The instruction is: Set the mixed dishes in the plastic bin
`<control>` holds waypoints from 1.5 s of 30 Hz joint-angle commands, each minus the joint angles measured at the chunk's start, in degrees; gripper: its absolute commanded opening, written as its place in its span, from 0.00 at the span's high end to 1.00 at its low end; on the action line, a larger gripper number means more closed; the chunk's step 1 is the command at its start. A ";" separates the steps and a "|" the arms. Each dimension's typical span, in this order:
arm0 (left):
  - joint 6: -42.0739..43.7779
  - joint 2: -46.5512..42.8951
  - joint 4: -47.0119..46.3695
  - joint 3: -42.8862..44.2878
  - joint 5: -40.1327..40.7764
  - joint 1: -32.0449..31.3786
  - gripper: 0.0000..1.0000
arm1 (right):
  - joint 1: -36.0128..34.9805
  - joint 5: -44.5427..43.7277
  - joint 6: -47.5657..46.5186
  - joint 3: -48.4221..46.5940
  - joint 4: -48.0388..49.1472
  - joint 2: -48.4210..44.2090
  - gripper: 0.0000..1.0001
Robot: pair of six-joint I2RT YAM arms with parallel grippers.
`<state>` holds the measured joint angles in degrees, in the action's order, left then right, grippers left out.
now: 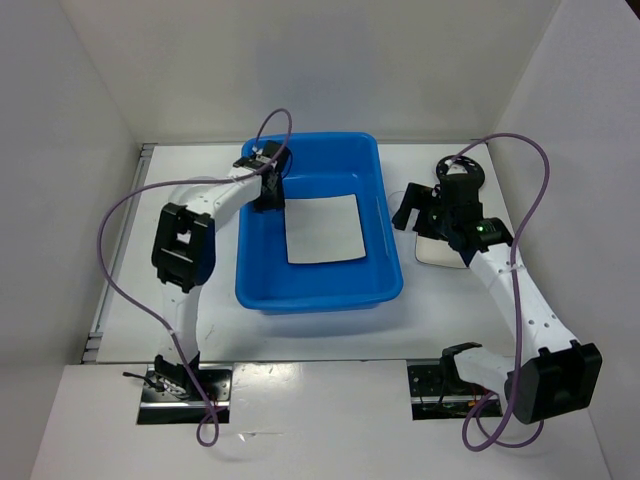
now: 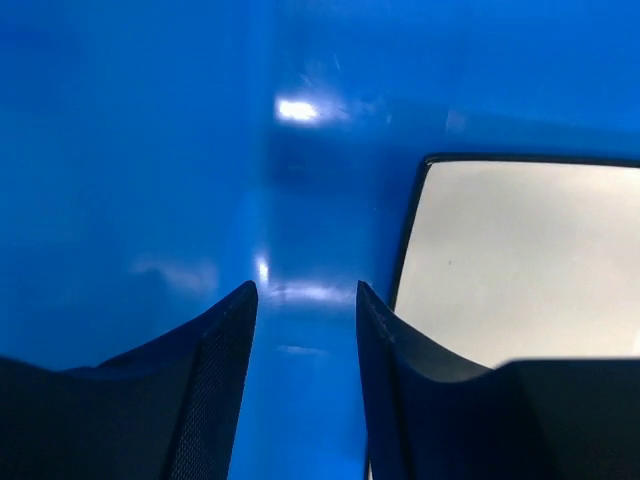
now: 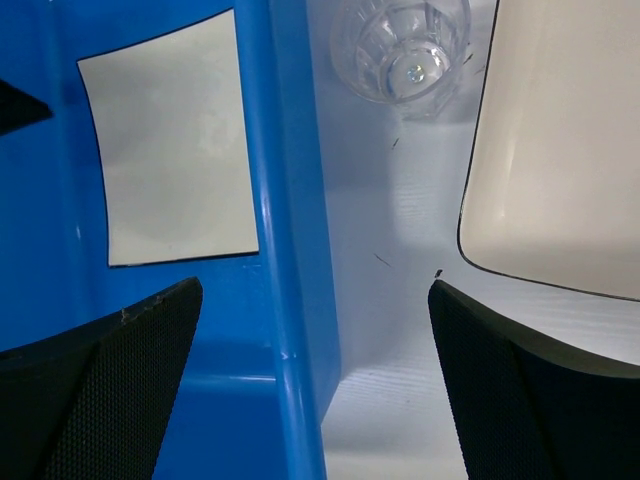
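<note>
The left jaws are down inside the blue plastic bin [image 1: 320, 290], near its far left corner. They are parted by a narrow gap with nothing between them, just beside the square white plate [image 1: 323, 229] that lies flat on the bin floor. The right jaws hang spread wide and empty over the desk [image 1: 320, 335], to the right of the bin. There the second square plate [image 3: 560, 150] and the clear plastic cup [image 3: 400, 45] are not yet binned. The main risk I see is on the right: those jaws straddle the bin's rim, so a straight descent could strike the rolled edge and shove the whole tub. The cup stands near both the bin wall and the corner of the second plate, so a reach for either one may tip or knock the other. A flat plate also offers only a thin edge, so the jaws may slip off it. If the right arm carries a dish across while the left arm is low in the bin, the two could clash. The top view alone shows both arms and the bin whole, but the second plate is half hidden there under the right wrist. The right wrist view shows the cup and the gap between cup, plate and bin. The left wrist view shows how close the left jaws are to the binned plate's dark-lined edge.
</note>
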<state>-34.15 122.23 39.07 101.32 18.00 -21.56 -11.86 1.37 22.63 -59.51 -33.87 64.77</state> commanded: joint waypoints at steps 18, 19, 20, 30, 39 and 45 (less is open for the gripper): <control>-0.48 -40.21 -18.23 -13.39 -33.91 0.38 0.39 | 15.36 -9.28 2.68 -5.45 -5.15 9.75 0.00; -0.48 -41.36 -18.24 -14.91 -33.30 0.38 0.37 | 16.42 -9.28 2.68 -5.45 -5.16 10.63 0.00; 0.22 -42.42 -18.24 -16.14 -33.29 0.38 0.37 | 17.30 -9.28 2.68 -4.92 -5.16 12.38 0.00; 6.02 -49.01 -14.38 -23.27 -25.30 0.38 0.32 | 22.76 -9.10 1.27 -5.01 -2.96 22.66 0.00; 7.70 -52.44 -13.32 -24.68 -23.71 0.38 0.31 | 22.76 -15.51 0.22 -8.70 -1.90 30.84 0.00; 8.22 -52.45 -12.79 -25.20 -23.71 0.38 0.31 | 22.76 -19.82 -0.92 -10.54 -2.43 34.46 0.00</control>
<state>-27.31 70.94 26.83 76.49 -6.20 -21.15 10.76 -13.98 22.96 -67.11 -37.10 98.74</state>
